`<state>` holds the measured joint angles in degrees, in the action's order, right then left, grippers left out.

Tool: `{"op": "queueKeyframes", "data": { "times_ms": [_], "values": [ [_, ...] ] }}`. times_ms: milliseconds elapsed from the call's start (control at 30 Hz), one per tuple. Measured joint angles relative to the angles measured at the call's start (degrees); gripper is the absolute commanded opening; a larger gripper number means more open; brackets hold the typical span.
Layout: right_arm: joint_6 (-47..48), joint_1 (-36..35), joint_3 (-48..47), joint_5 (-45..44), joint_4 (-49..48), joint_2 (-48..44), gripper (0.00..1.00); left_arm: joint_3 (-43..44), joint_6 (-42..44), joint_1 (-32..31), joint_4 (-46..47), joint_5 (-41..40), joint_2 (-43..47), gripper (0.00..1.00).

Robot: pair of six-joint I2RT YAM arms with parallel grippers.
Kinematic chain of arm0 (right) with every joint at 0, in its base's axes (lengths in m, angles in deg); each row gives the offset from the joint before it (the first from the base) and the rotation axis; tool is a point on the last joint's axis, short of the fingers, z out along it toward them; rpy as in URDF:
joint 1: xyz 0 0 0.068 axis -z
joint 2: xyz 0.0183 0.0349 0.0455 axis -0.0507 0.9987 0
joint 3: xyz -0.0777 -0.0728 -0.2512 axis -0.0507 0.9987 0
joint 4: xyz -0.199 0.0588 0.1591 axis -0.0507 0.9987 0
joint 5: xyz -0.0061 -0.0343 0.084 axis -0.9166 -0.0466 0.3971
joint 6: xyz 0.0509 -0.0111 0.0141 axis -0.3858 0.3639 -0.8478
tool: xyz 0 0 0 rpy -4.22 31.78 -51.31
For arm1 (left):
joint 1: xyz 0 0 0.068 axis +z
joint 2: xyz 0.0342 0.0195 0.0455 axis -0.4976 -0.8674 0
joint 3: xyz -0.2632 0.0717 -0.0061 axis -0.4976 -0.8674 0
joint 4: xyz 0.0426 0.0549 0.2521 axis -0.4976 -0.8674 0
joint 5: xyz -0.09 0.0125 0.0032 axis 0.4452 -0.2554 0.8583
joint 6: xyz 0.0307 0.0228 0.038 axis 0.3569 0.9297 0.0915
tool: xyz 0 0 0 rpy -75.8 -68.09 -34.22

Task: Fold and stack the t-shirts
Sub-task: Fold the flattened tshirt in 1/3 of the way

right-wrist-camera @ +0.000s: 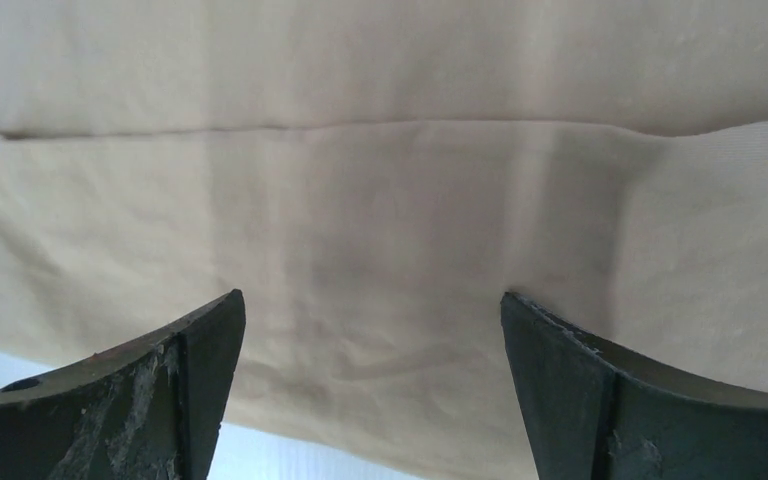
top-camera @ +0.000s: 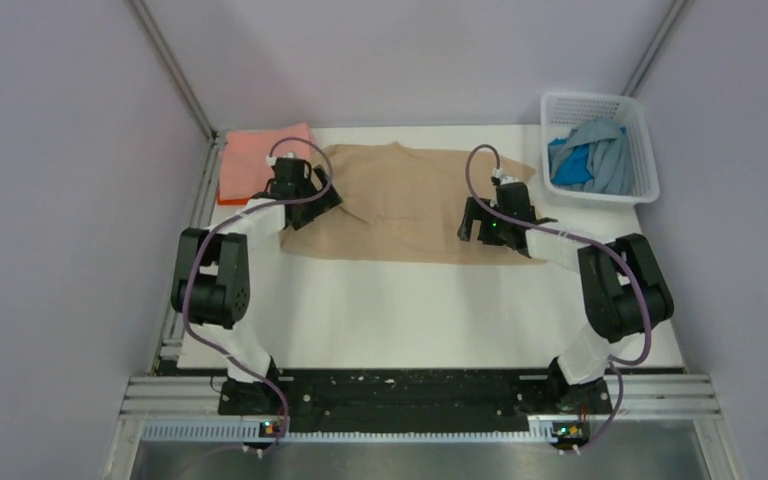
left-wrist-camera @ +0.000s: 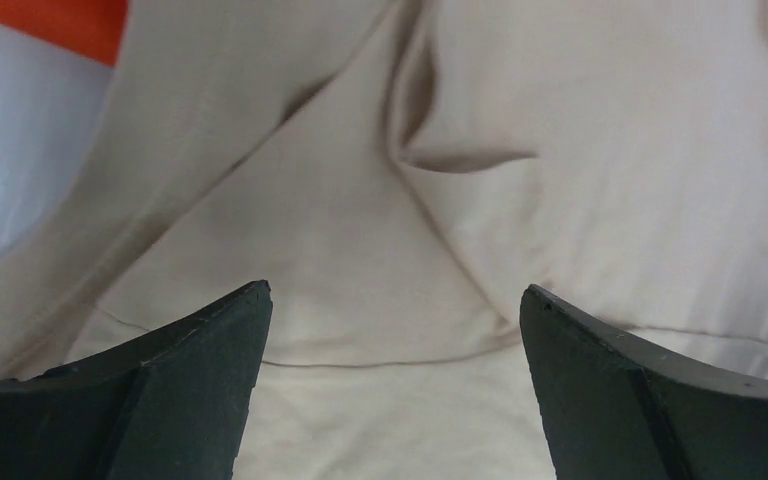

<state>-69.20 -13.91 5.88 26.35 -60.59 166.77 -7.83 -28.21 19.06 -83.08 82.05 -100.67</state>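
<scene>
1. Now: tan t-shirt (top-camera: 400, 200) laid out on desk (top-camera: 410, 310), far centre.
2. L gripper (left-wrist-camera: 395, 300) spread wide over shirt's left side, empty.
3. R gripper (right-wrist-camera: 372, 300) also spread, empty, over right side.

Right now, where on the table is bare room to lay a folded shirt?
Free: the white strip between the tan shirt and the arm bases. Crowded: the far edge, with the pink shirt left and the basket of blue shirts right.
</scene>
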Motion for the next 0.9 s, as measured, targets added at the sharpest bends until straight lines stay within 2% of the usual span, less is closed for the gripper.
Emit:
{"op": "queueKeyframes", "data": {
  "times_ms": [167,333,467,633,767,900],
  "values": [
    [-2.25,0.0,1.03,-1.66,-1.55,0.13,0.96,-4.02,-2.23,2.19,-0.26,0.48,-3.04,0.97],
    [-5.07,0.0,6.19,-1.46,0.39,-5.38,0.94,-12.15,-5.07,1.4,-0.5,-2.03,4.2,0.97],
    [-7.91,-1.16,12.85,-0.13,5.4,-14.38,0.93,-25.16,-9.18,0.7,-4.63,-4.28,18.4,0.97],
    [-13.44,-7.37,19.71,-0.74,17.18,-27.82,0.93,-38.73,-13.64,0.46,-11.17,-5.31,38.91,0.99],
    [-18.29,-12.0,22.21,-1.88,25.59,-35.12,0.93,-42.27,-16.06,0.0,-20.68,-5.29,51.82,0.99],
    [-19.91,-14.29,22.12,-4.15,32.09,-39.67,0.93,-42.27,-17.38,-0.17,-29.49,-6.29,63.54,0.99]
  ]
}}
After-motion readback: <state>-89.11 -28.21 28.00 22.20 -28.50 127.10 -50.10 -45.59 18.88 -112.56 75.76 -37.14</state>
